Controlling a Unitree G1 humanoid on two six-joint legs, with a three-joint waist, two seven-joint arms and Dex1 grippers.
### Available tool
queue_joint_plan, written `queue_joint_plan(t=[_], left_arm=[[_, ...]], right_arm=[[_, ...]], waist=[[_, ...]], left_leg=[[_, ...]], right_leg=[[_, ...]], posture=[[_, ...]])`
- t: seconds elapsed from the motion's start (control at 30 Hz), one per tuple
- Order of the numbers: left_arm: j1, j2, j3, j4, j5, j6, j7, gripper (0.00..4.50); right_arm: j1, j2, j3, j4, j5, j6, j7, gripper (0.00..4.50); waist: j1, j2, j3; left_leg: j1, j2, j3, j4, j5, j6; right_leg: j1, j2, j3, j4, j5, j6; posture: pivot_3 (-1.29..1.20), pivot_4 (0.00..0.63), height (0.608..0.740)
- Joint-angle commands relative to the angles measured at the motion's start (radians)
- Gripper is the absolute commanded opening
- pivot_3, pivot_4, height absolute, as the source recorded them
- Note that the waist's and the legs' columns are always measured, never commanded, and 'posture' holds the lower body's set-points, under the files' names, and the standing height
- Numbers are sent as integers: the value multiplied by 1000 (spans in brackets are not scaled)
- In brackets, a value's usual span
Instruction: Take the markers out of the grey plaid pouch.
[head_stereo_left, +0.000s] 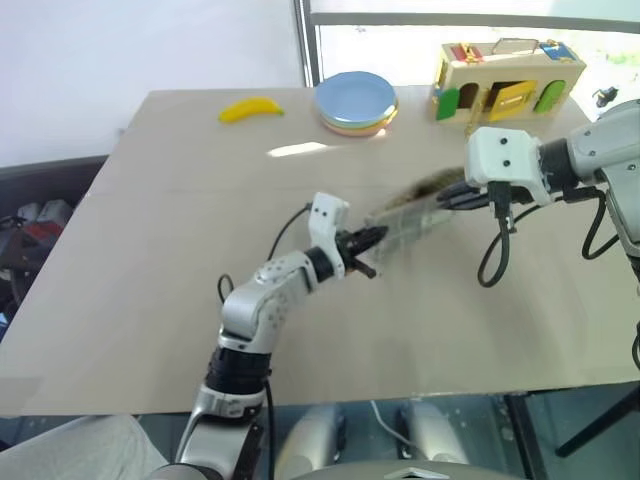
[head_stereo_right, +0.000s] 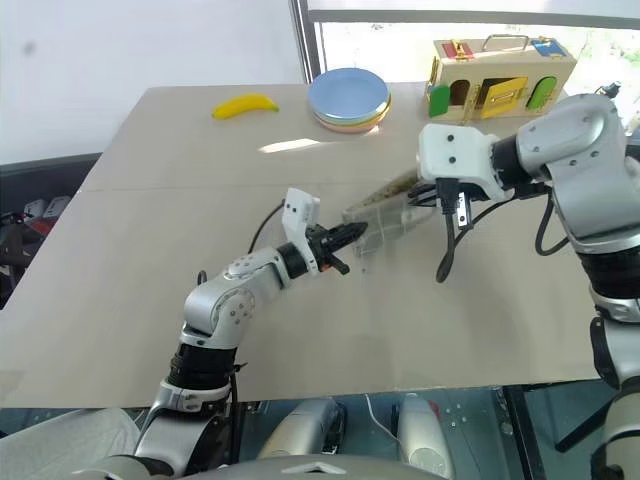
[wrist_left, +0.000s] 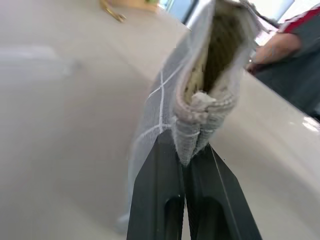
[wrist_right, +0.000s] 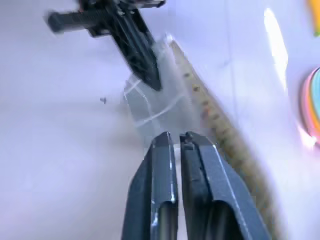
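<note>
Your biggest risk here is the pouch (head_stereo_right: 385, 213) tearing free or dumping its contents. It is held near the centre of the frame, stretched between both arms at or just above the counter (head_stereo_right: 150, 300). If the two arms pull apart further, the fabric may slip out of one pinch. If its open mouth tips down, the markers could drop and roll off; no marker is visible, so you cannot tell whether any remain inside.

The left gripper (head_stereo_right: 352, 237) reaches level from the lower left, jaws pressed together on the pouch's lower corner. The right gripper (wrist_right: 176, 137) comes in from the right of the frame, angled downward, jaws nearly together at the pouch's upper end; it seems to pinch the fabric there.
</note>
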Motion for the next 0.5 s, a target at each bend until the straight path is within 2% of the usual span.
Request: queue_joint_plan(t=[0.03, 0.3, 0.4, 0.5], left_arm=[[-17, 0, -27, -26, 49, -68, 5, 0], [24, 44, -85, -35, 106, -147, -64, 0], [35, 46, -92, -52, 91, -140, -85, 0], [55, 51, -98, -83, 66, -121, -119, 0]], right_arm=[[15, -20, -1, -49, -3, -11, -22, 244], [-4, 9, -1, 71, -56, -106, -129, 244], [-6, 20, 1, 92, -48, -115, -132, 1007], [-26, 49, 6, 134, -71, -136, -175, 2487]], waist=[[4, 0, 0], [7, 0, 0], [7, 0, 0], [4, 0, 0]], left_leg=[[0, 0, 0, 0, 0, 0], [0, 0, 0, 0, 0, 0], [0, 0, 0, 0, 0, 0], [0, 0, 0, 0, 0, 0]], right_leg=[[0, 0, 0, 0, 0, 0], [-1, 0, 0, 0, 0, 0], [-1, 0, 0, 0, 0, 0], [-1, 0, 0, 0, 0, 0]], posture=[[0, 150, 740], [0, 150, 740], [0, 150, 740], [0, 150, 740]])
